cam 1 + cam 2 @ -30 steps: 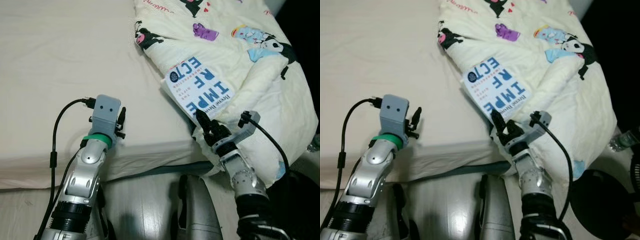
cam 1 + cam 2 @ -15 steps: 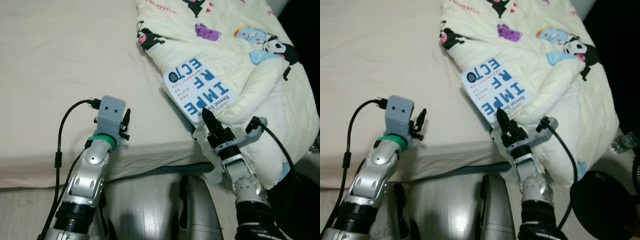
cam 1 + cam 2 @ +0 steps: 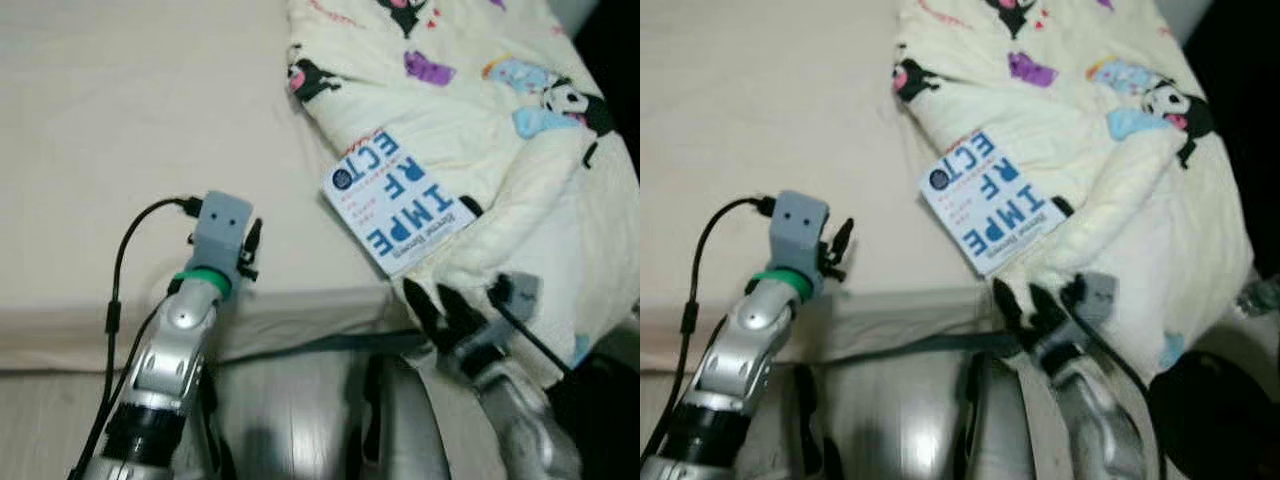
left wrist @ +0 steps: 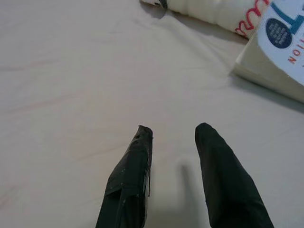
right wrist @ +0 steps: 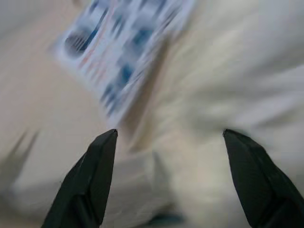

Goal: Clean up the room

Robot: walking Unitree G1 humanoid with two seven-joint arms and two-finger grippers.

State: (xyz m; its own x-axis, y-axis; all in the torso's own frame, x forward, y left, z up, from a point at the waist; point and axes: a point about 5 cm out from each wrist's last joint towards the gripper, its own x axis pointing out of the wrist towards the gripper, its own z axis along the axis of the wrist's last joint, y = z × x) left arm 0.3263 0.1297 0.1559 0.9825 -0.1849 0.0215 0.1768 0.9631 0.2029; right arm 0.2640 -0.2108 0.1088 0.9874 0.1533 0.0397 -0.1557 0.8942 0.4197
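Note:
A white book with big blue letters [image 3: 397, 197] lies on the edge of a cream cartoon-print blanket [image 3: 470, 110] heaped on the bed's right side. My right gripper [image 3: 437, 303] stands open just below the book, by the mattress edge, with nothing between its fingers. In the right wrist view the book [image 5: 121, 47] is blurred, ahead of the spread fingers [image 5: 92, 175]. My left gripper [image 3: 249, 245] hovers low over the bare sheet left of the book, fingers [image 4: 133, 171] slightly apart and empty.
The beige mattress [image 3: 120, 120] stretches wide to the left. Pale floor [image 3: 290, 420] shows below the bed edge. A dark round object [image 3: 1210, 420] sits at the lower right beside the bed.
My right gripper has drawn back from the book's near edge toward the mattress side and spread its fingers wider. The view has shifted a little; the left arm is nearly still.

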